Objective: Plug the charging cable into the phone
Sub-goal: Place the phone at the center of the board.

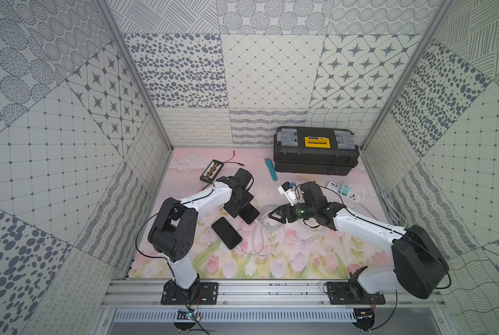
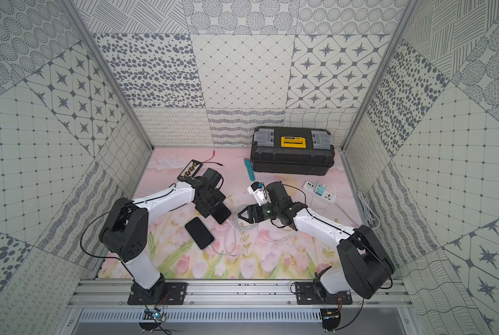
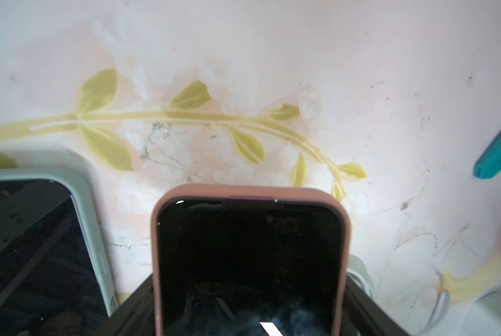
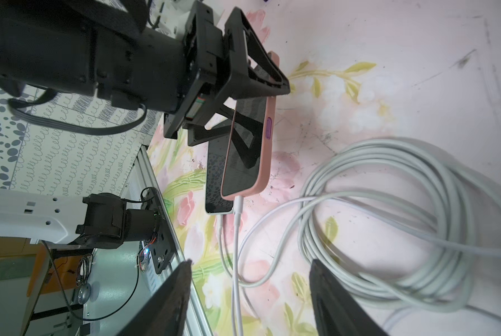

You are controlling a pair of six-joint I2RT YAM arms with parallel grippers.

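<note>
A phone (image 4: 240, 174) in a pink case is clamped across its sides by my left gripper (image 4: 255, 96), lifted off the mat and tilted. It also shows in the left wrist view (image 3: 249, 261) and in both top views (image 1: 249, 214) (image 2: 221, 214). A white charging cable (image 4: 237, 232) is seated in its bottom end. My right gripper (image 4: 250, 267) stands open just behind that plug; the cable runs between its fingers untouched. The right gripper (image 1: 272, 216) points at the phone's lower end.
A second phone (image 1: 227, 233) in a pale green case lies flat beside it, also with a white cable in it. A coil of cable (image 4: 389, 221) lies under the right arm. A black toolbox (image 1: 316, 153), a teal tool (image 1: 270, 169), a power strip (image 1: 345, 191) and a small black box (image 1: 212, 171) sit farther back.
</note>
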